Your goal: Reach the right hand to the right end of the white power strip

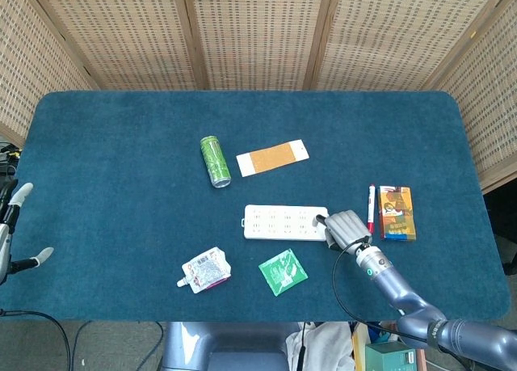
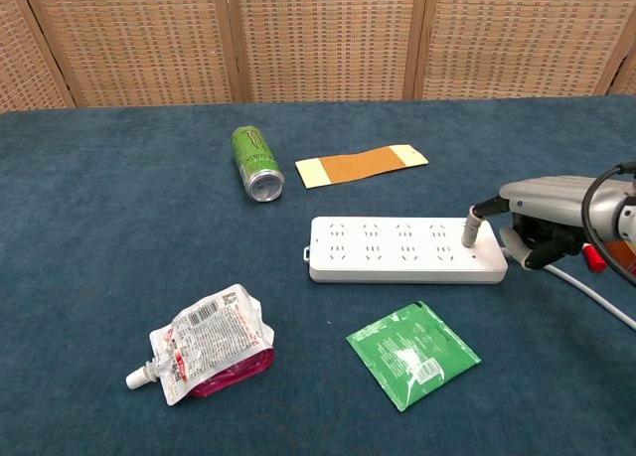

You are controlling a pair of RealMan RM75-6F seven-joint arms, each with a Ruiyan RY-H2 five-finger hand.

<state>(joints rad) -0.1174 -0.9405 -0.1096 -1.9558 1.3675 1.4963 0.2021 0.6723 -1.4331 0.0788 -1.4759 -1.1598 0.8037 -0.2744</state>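
The white power strip (image 1: 284,222) (image 2: 405,249) lies flat on the blue table, slightly right of centre. My right hand (image 1: 343,228) (image 2: 542,213) hovers at its right end, palm down. One extended fingertip (image 2: 472,229) touches the strip's top near that end, while the other fingers curl under with nothing in them. The strip's white cable (image 2: 588,293) runs off to the right beneath the hand. My left hand (image 1: 12,225) shows only in the head view, at the far left edge off the table, with its fingers apart and empty.
A green can (image 1: 215,161) and an orange-brown card (image 1: 272,158) lie behind the strip. A crumpled pouch (image 1: 205,270) and a green sachet (image 1: 283,271) lie in front. A red marker (image 1: 371,205) and an orange box (image 1: 397,212) sit just right of the hand. Wicker screens stand behind.
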